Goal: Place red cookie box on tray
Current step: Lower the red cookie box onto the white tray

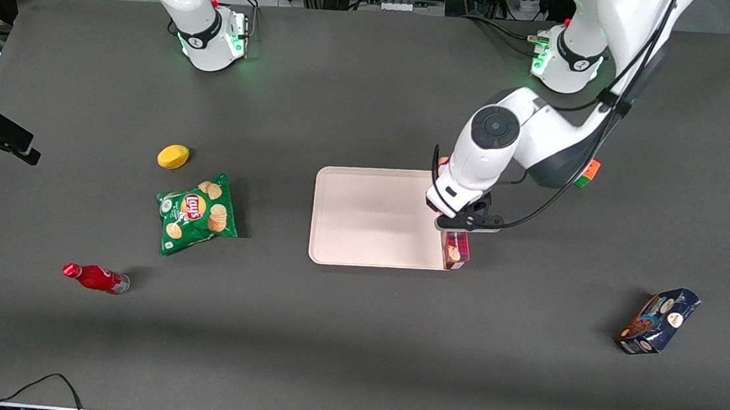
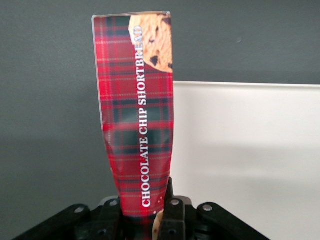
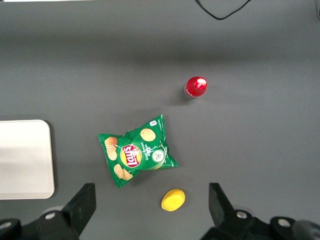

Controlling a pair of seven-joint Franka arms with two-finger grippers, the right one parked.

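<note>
Clamped on the red cookie box (image 2: 140, 125), the working arm's hand (image 1: 458, 236) hangs over the edge of the tray (image 1: 364, 218) that faces the working arm's end of the counter (image 1: 352, 349), with the arm bent at the elbow and its wrist pointing straight down. In the wrist view the black fingers (image 2: 172, 220) pinch the tartan carton at one end, and the carton stretches away from them with its cookie picture at the free end. About half of the carton's width lies over the pale tray surface and half over the dark counter, so it straddles the tray's rim; whether it touches the tray cannot be told. From the front, only a short piece of the red cookie box (image 1: 455, 251) shows below the hand, near the tray corner closest to the camera. One tray, one red box, one green chip bag (image 1: 198, 213), one yellow lemon-shaped item (image 1: 173, 156), one red bottle (image 1: 94, 278) and one dark blue cookie package (image 1: 659, 321) are in view. The chip bag, yellow item and bottle sit well apart from the tray, toward the parked arm's end. The blue package lies well apart from the tray, toward the working arm's end and nearer the camera. Nearly all of the tray's surface is bare.
</note>
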